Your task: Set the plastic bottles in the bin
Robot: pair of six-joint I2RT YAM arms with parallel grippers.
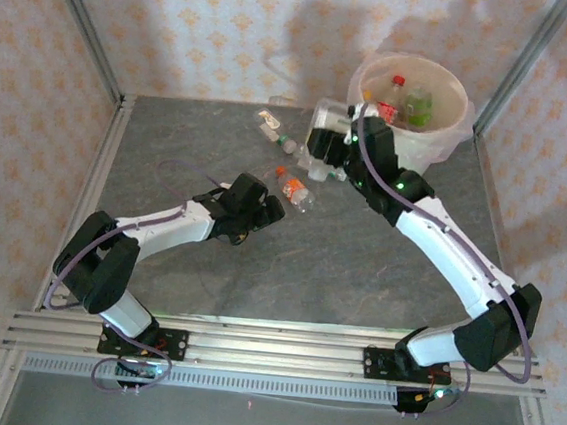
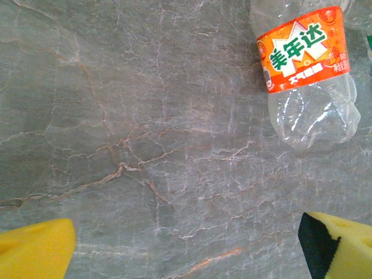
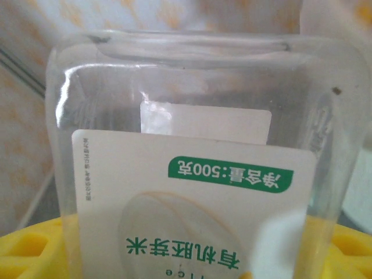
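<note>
Left wrist view has the left hand spread wide above the bare counter, its yellow pads apart and holding nothing. The orange-labelled bottle lies ahead of that hand and off to its right, outside the line between the pads. A straight drop and squeeze would probably catch only air, or nick the bottle's base and send it rolling. The crushed, glossy plastic could also squirt out of a shallow pinch.

From above, that bottle lies between the two hands. A reach for it brings the left hand close to the right arm, so a brush is possible.

Further right, the right hand pinches a clear tub with a white label. Its pads sit low on the tub's sides, and most of the tub stands beyond them. The walls look smooth and wide, so I judge the hold marginal: a quick swing could let the tub pivot or slide free. Loose bottles lie just left of this hand and could be knocked about.

To the right of this hand stands the bin, with a red-capped bottle and a green one inside. If the tub travels too low, it could strike the rim, drag the liner or drop short.
</note>
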